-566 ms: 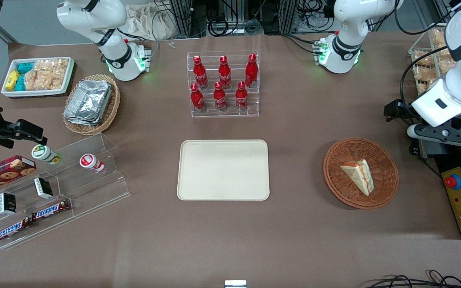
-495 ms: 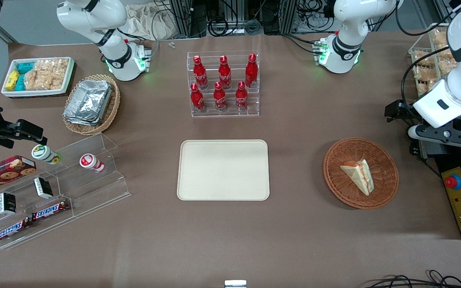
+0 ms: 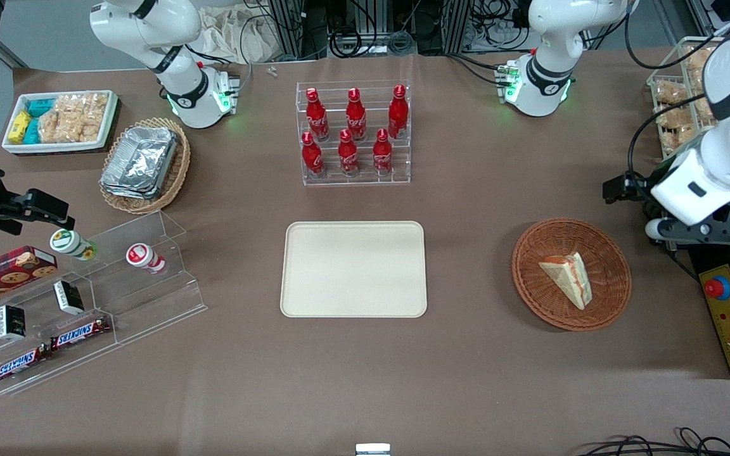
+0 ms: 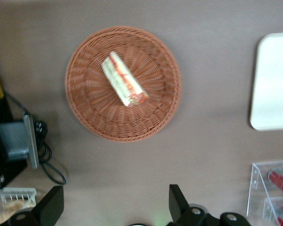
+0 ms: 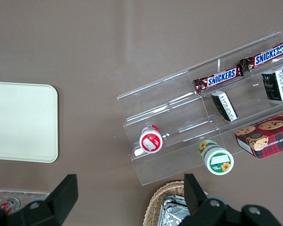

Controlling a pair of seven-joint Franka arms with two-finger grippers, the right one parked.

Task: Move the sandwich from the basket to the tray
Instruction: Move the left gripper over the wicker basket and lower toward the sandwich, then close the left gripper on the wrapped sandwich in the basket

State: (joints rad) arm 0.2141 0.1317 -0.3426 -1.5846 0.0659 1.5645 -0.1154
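Pale bread wedge, the sandwich (image 3: 568, 278), lies flat in the wicker basket (image 3: 612, 294), about at the basket's centre in the front view, filling edge facing the working arm's end of the table. Tray (image 3: 353, 268) sits bare at 9 o'clock from the basket, well apart. Gripper (image 4: 114, 207) hangs high above the table, off the basket rim toward the working arm's end, fingers spread wide, nothing between them. Risks, as I judge them: soft bread means too hard a squeeze crushes it or splits the layers; the wedge tapers, so a pinch near the thin tip could slip out; descending off-centre could snag the woven rim and drag the light basket. Wrist view shows the sandwich (image 4: 124, 78) edge-on with red and green layers, plus both fingers (image 4: 50, 205); the front view partly hides the fingers under the arm but gives the whole basket-to-tray path.
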